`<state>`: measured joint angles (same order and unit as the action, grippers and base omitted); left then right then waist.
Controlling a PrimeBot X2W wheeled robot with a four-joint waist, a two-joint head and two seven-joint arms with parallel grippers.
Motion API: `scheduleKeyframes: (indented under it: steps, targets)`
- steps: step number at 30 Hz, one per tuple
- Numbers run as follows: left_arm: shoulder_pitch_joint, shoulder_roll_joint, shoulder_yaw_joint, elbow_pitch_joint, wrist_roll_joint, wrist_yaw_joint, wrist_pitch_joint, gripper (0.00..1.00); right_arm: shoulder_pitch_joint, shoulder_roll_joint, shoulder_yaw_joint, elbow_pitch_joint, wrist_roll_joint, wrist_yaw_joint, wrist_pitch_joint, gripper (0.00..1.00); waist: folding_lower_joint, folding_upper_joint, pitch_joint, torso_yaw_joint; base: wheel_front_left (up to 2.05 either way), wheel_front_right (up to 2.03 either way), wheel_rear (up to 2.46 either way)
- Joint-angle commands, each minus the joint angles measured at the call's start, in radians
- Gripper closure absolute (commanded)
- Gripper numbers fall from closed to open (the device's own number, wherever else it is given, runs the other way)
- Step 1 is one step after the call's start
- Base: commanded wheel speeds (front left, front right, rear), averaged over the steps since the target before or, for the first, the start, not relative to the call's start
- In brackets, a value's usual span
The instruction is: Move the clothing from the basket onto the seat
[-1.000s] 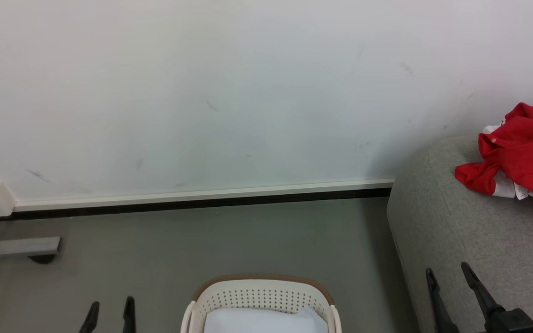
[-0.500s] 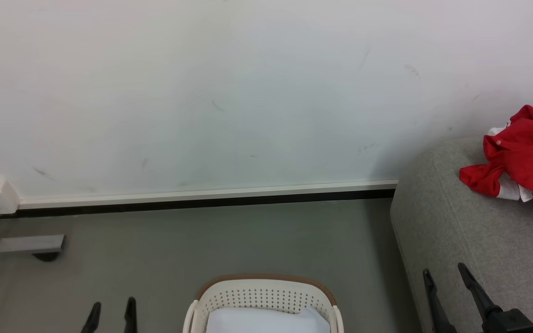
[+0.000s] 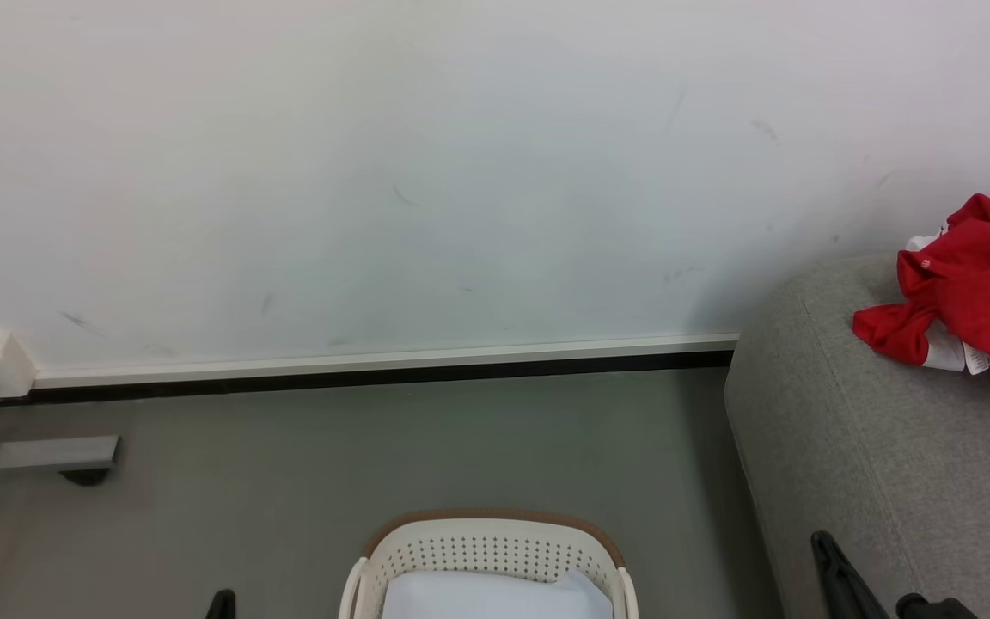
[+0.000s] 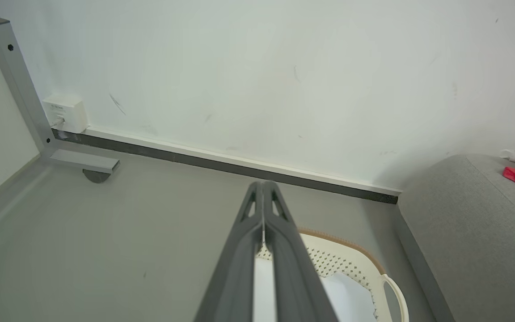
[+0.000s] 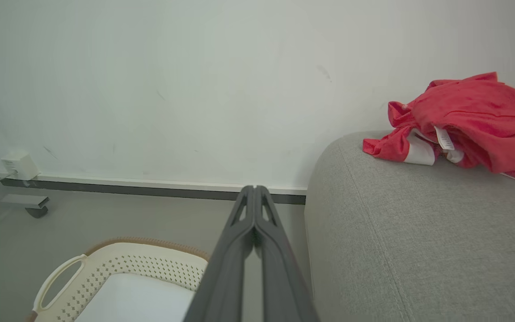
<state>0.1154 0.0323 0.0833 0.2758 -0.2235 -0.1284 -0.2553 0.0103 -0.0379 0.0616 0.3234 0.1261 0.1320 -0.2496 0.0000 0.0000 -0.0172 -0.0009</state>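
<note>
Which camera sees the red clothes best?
The right wrist view: the clothing lies large and near on the seat, white label showing. The head view cuts it off at the right edge; the left wrist view catches a small red bit.

red and white clothing (image 5: 476,120), grey seat (image 5: 400,232), cream brown-rimmed basket (image 3: 486,546)

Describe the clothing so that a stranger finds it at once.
Find the big grey seat on the right, by the white wall. On top, near the wall, lies the clothing, crumpled. It alone is bright red, with white trim and a label.
</note>
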Motion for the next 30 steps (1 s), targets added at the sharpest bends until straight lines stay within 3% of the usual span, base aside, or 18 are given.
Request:
scheduleKeyframes:
  steps: [1, 30]
  targets:
    - [-0.015, 0.005, 0.005, -0.012, -0.056, 0.0, 0.013, 1.0, -0.013, -0.006, -0.004, -0.018, 0.057, 0.0, 0.007, 1.0, 0.0, 0.0, 0.0, 0.0, 0.0, 0.0, 0.0]
    - [-0.091, 0.011, 0.013, -0.023, -0.535, -0.001, 0.139, 1.0, -0.054, -0.027, -0.043, -0.042, 0.589, -0.001, 0.117, 1.0, 0.0, 0.0, 0.005, 0.0, 0.0, 0.0, 0.0]
